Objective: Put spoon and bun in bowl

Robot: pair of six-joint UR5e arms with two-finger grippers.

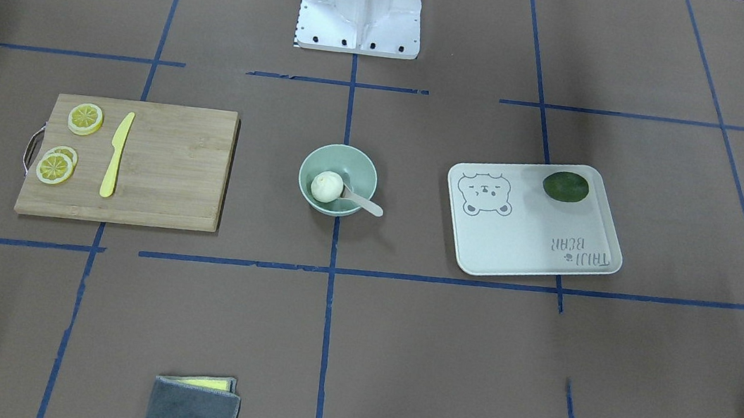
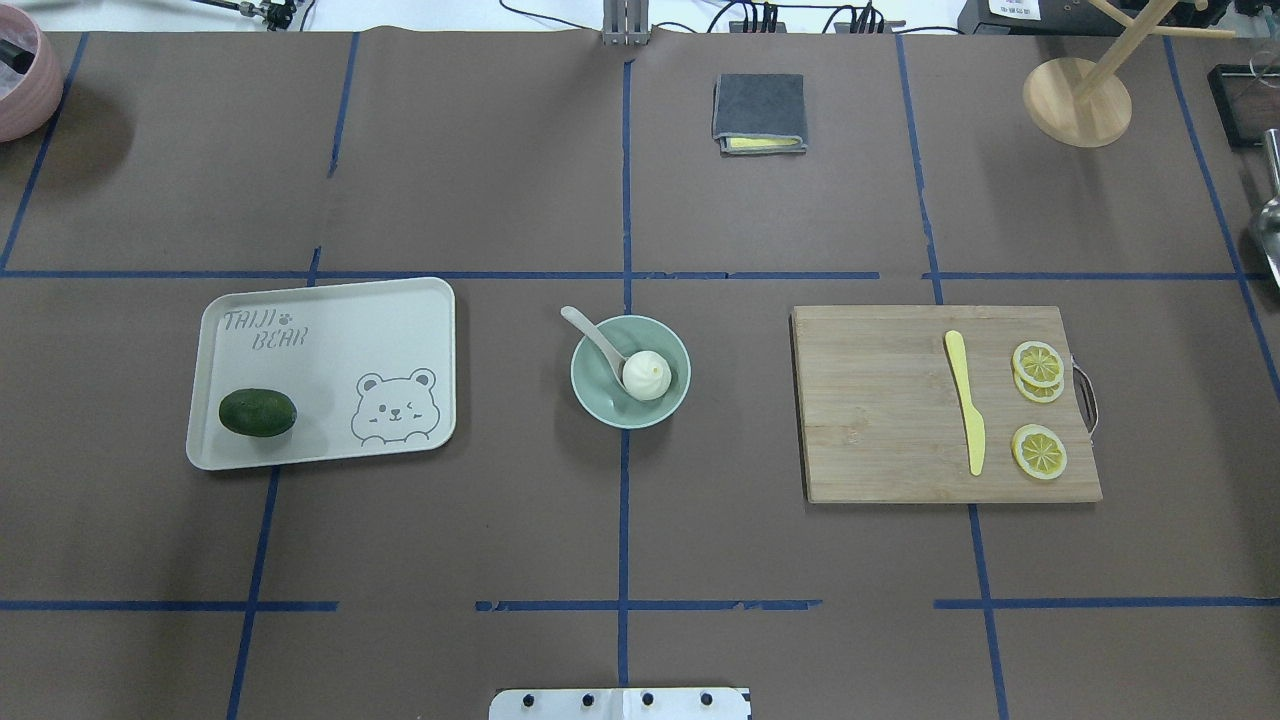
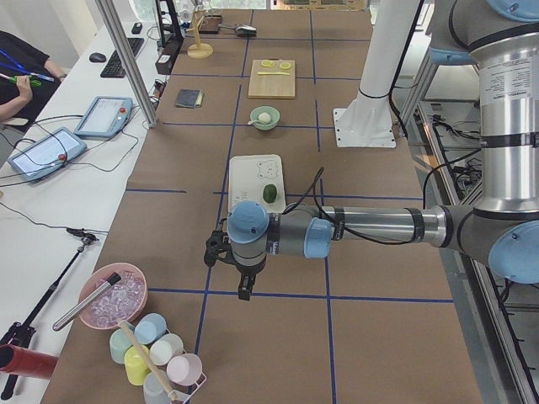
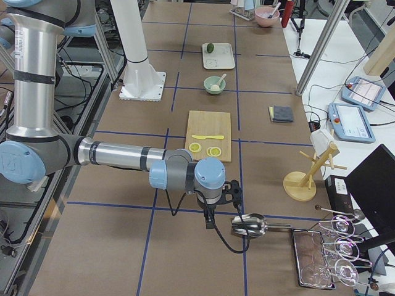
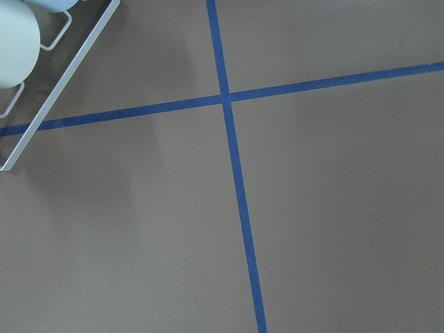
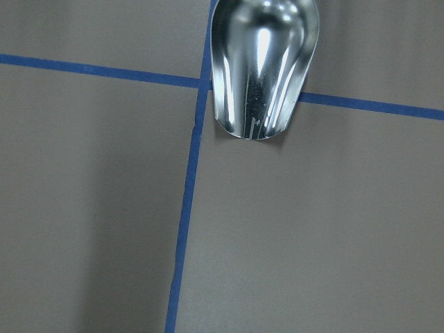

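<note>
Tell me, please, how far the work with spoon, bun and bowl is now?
Done: the bun lies in the bowl, and the spoon rests in it too, handle over the rim. In hand: no task item; the left pincer and the right pincer hang far from the bowl. Left: nothing that I can see.

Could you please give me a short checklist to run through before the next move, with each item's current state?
1. Bun inside the bowl: ok.
2. Spoon in the bowl, scoop inside, handle leaning over the rim: ok.
3. Left gripper well away from the bowl: ok. Open or shut: open.
4. Right gripper well away from the bowl, near a metal scoop: ok. Open or shut: open.
5. Knife on the cutting board, apart from the bowl: ok.
</note>
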